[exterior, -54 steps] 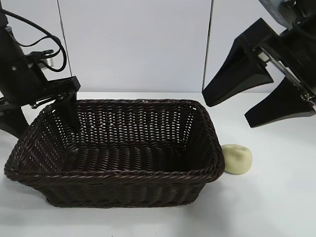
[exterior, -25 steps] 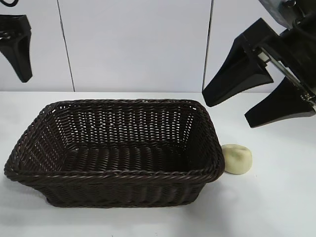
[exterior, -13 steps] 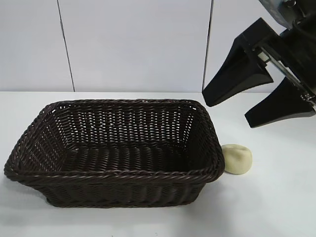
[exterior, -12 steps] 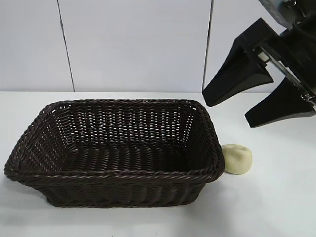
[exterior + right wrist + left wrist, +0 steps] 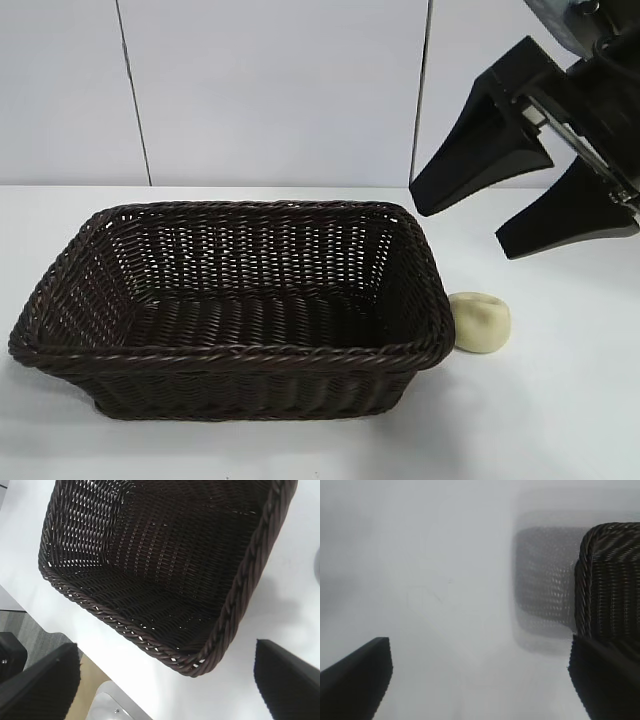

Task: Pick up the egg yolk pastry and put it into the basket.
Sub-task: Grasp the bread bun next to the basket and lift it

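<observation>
Pastry (image 5: 481, 321) on the table, just beside the basket (image 5: 230, 355) at its right end, with a clear gap of table between it and the braided rim; not yet lifted. Basket empty inside.

Right gripper (image 5: 520, 205) up above and behind the pastry, tilted down, fingers spread wide, nothing between them. Left gripper (image 5: 480, 680) out of the exterior view; in its own wrist view, fingers wide apart over bare table, a basket corner beside one finger, nothing held.

Judged from looks: light, soft, dough-like, dented on top, so likely to squash or crumble under a hard squeeze; matte skin, probably not slippery. Best taken across the rounded sides, low around the widest part, with a gentle close. On the basket side: room enough for a finger between pastry and wicker, though better a grip with fingers front and back, clear of the rim.
</observation>
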Controlling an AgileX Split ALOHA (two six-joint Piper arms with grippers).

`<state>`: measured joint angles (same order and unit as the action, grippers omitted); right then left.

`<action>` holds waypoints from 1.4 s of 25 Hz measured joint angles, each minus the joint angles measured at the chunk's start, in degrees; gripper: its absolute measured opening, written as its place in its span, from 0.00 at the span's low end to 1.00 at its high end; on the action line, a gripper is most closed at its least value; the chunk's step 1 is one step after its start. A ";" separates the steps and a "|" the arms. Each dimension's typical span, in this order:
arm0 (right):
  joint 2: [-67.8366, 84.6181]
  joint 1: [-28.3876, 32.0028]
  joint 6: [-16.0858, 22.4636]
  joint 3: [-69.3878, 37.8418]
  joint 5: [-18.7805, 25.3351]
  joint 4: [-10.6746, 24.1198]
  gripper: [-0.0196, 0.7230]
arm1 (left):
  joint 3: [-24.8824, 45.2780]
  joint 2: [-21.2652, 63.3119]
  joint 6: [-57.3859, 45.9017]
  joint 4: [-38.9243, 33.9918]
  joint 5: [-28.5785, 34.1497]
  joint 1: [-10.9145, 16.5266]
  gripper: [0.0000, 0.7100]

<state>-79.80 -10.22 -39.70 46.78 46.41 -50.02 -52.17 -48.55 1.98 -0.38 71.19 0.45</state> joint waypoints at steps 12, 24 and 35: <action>0.00 0.00 0.05 0.00 0.00 0.00 0.94 | 20.56 22.55 -1.25 0.00 -4.28 0.00 0.98; 0.00 0.00 0.85 0.13 0.11 0.00 0.94 | 24.46 25.68 -1.31 0.00 -7.35 0.00 0.98; -0.10 0.00 18.94 11.37 3.69 18.30 0.94 | 24.46 41.73 -1.31 0.00 -7.28 0.00 0.98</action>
<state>-79.90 -10.22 -20.76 58.15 50.10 -31.72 -27.70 -6.82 0.67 -0.38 63.90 0.45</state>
